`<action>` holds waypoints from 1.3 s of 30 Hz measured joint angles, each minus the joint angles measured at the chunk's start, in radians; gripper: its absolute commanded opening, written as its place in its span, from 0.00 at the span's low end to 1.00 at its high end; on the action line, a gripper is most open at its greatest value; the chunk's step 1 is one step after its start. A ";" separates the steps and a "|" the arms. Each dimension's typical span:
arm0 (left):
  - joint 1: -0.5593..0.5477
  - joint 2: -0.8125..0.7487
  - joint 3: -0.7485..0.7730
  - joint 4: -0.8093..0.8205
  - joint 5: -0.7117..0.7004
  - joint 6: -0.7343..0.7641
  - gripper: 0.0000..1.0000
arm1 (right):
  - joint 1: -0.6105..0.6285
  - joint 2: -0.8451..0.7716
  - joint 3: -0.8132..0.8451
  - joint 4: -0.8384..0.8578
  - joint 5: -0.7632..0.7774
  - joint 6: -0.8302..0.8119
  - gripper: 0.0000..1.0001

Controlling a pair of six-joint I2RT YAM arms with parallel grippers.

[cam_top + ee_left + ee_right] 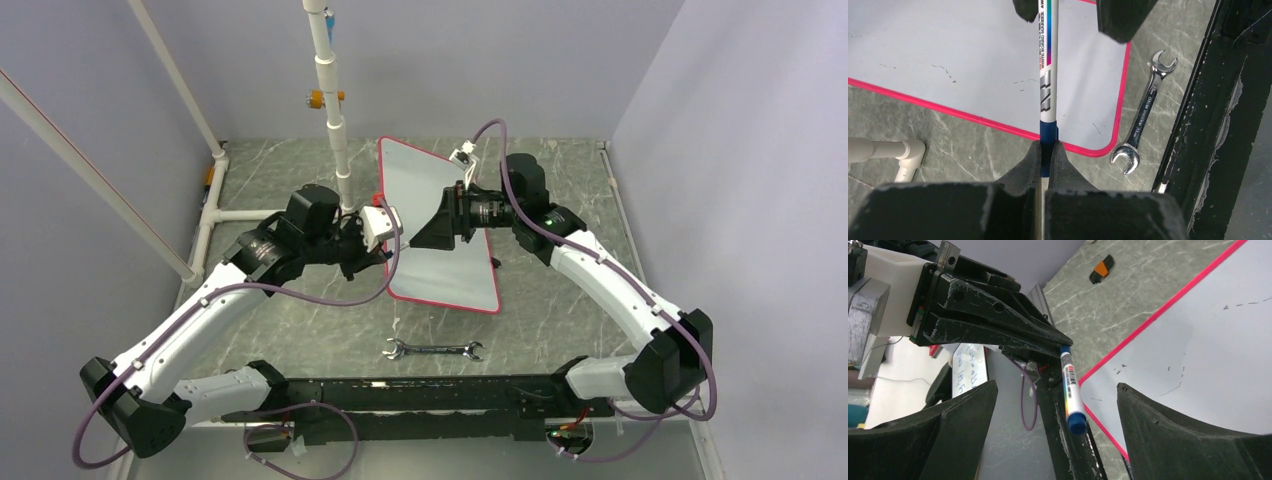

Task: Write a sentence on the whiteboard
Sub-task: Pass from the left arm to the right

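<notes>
The whiteboard (450,275) (948,55) (1208,350), white with a red-pink rim, lies flat on the grey table. No sentence is in view on it, only faint dark specks. My left gripper (385,240) (1048,147) is shut on the blue end of a white whiteboard marker (1048,65) (1070,390), held above the board's left edge. The marker's blue-capped end points at my right gripper (418,237) (1057,385). That gripper faces it with its fingers (1168,430) spread wide on either side of the cap, not touching it.
A steel wrench (433,350) (1143,115) lies on the table just in front of the board. White pipe framing (335,120) (903,150) stands at the back left. The black base rail (420,385) (1223,100) runs along the near edge.
</notes>
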 measured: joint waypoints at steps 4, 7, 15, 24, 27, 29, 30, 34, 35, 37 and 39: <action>-0.015 0.007 -0.008 0.002 -0.001 0.031 0.00 | 0.021 0.015 0.005 -0.025 -0.011 -0.019 0.87; -0.025 0.005 -0.021 0.006 -0.001 0.043 0.00 | 0.033 0.024 0.005 -0.048 -0.024 -0.036 0.84; -0.034 -0.001 -0.047 0.028 0.000 0.059 0.00 | 0.060 0.059 0.005 -0.072 -0.031 -0.061 0.68; -0.037 -0.015 -0.063 0.049 0.000 0.060 0.00 | 0.083 0.082 0.010 -0.071 -0.036 -0.064 0.56; -0.042 -0.019 -0.075 0.050 0.000 0.061 0.00 | 0.087 0.090 0.013 -0.072 -0.048 -0.068 0.55; -0.045 -0.025 -0.083 0.048 0.000 0.065 0.00 | 0.088 0.100 0.025 -0.079 -0.056 -0.077 0.53; -0.047 -0.028 -0.087 0.049 0.000 0.068 0.00 | 0.088 0.103 0.031 -0.079 -0.059 -0.083 0.52; -0.051 -0.043 -0.098 0.049 0.000 0.077 0.00 | 0.089 0.109 0.051 -0.093 -0.075 -0.097 0.48; -0.052 -0.045 -0.099 0.050 0.000 0.077 0.00 | 0.089 0.109 0.054 -0.095 -0.077 -0.100 0.47; -0.053 -0.047 -0.099 0.050 -0.001 0.077 0.00 | 0.089 0.109 0.056 -0.100 -0.082 -0.106 0.46; -0.053 -0.047 -0.099 0.050 -0.003 0.077 0.00 | 0.089 0.113 0.057 -0.107 -0.084 -0.113 0.45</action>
